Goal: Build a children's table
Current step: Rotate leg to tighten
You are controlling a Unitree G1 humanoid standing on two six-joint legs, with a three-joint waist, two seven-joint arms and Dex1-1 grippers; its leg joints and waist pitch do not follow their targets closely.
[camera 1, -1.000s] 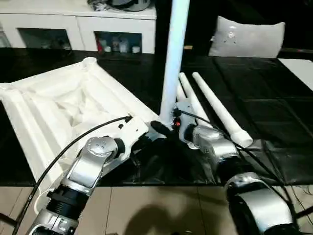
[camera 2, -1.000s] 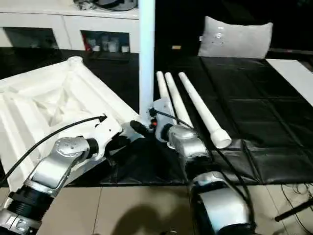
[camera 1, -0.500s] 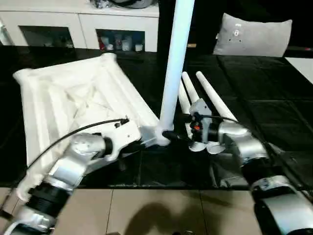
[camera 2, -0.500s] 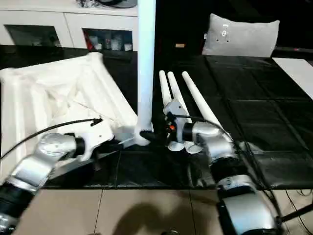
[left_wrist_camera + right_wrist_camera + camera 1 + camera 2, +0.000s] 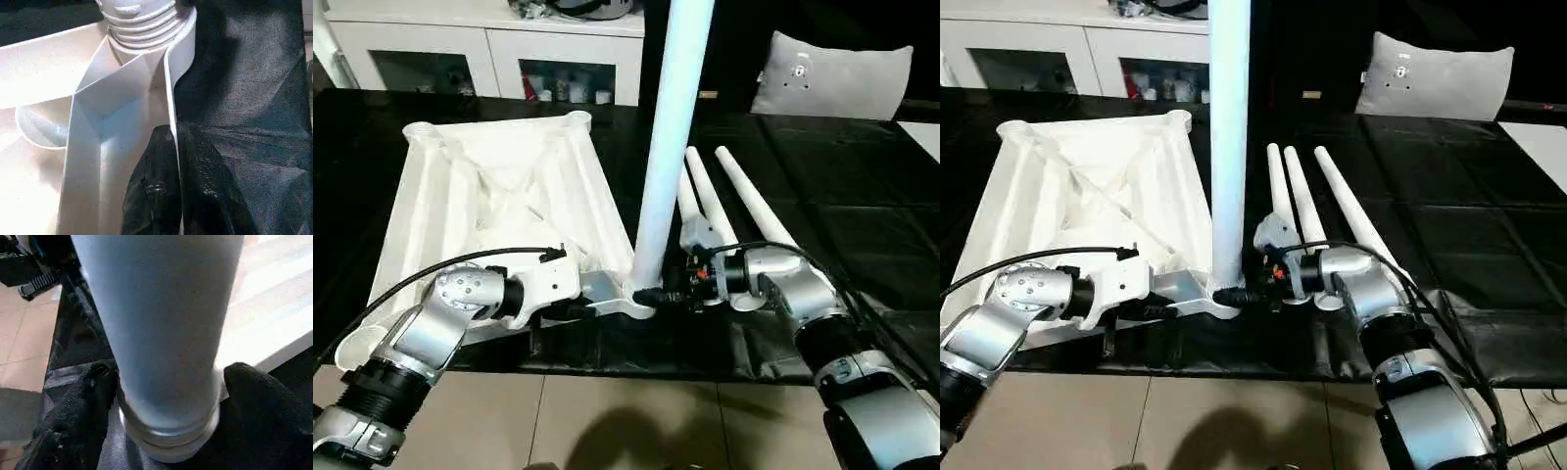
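The children's table top [image 5: 499, 196] lies upside down on the black mat, ribbed side up. One white leg [image 5: 666, 147] stands upright in its near right corner socket [image 5: 641, 302]. My left gripper [image 5: 579, 305] is shut on the top's thin rim [image 5: 171, 98] just beside that socket, a black finger [image 5: 151, 196] on each side of the wall. My right gripper [image 5: 658, 294] reaches in from the right, and its fingers [image 5: 83, 401] press both sides of the upright leg's base [image 5: 166, 382]. Three more legs [image 5: 1351, 215] lie side by side on the mat behind it.
A white cabinet with glass doors [image 5: 440, 49] runs along the back. A grey cushion [image 5: 832, 73] sits at the back right and a flat white board [image 5: 1542, 137] at the right edge. The mat [image 5: 862, 196] ends at a tiled floor [image 5: 626, 421] near me.
The table top has swung round beneath the upright leg, its far corner moving right. My right forearm has swung outward to the right, fingers staying at the leg's base. The view shifted too.
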